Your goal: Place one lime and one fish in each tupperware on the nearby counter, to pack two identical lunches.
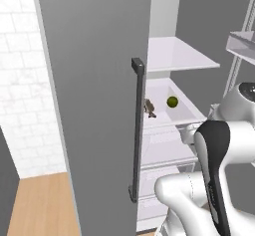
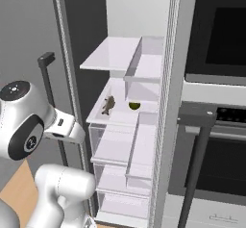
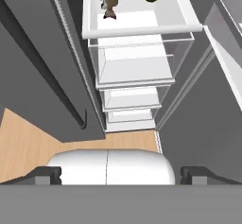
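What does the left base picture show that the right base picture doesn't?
Left base view alone: a white tile wall beside the open fridge door, and the door's broad outer face. Right base view alone: a dark oven next to the fridge, with its bar handle. Both share the white fridge shelf holding one fish and one lime, apart from each other.
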Available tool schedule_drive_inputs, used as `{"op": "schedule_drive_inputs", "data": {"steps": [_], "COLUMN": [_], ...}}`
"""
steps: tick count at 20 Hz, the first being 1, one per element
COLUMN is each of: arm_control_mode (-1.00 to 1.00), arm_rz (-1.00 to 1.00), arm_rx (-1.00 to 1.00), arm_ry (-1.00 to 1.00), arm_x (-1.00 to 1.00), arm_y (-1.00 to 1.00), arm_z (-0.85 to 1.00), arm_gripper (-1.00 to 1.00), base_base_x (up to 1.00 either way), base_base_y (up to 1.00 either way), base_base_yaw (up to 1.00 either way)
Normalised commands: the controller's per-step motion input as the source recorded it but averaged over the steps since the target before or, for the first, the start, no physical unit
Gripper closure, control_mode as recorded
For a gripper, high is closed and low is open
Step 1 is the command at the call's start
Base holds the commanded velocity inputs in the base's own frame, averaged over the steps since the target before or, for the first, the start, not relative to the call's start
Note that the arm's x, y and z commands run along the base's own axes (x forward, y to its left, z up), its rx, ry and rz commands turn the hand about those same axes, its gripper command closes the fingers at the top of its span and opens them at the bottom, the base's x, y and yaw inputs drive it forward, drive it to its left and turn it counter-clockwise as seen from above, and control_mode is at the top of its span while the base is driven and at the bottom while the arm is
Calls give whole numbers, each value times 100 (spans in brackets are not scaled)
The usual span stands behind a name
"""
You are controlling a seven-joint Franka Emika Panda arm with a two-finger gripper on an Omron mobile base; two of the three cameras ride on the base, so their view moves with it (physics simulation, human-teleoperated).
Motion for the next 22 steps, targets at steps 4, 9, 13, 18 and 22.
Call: {"op": "schedule_drive_inputs", "data": {"steps": [4,9,13,18,22], "arm_control_mode": [100,100,100,100,100], "arm_rz": [0,0,0,0,0], "arm_rx": [0,0,0,0,0], "arm_ry": [0,0,0,0,0], "arm_x": [0,0,0,0,0], "arm_y": [0,0,0,0,0], "arm_z": [0,0,0,0,0], "arm_gripper": [-100,-100,-100,-100,-100], "base_base_x": [22,24,24,8,3], "base_base_y": [-24,-39,-47,-5,0], "base_base_yaw": [9,7,6,1,0]}}
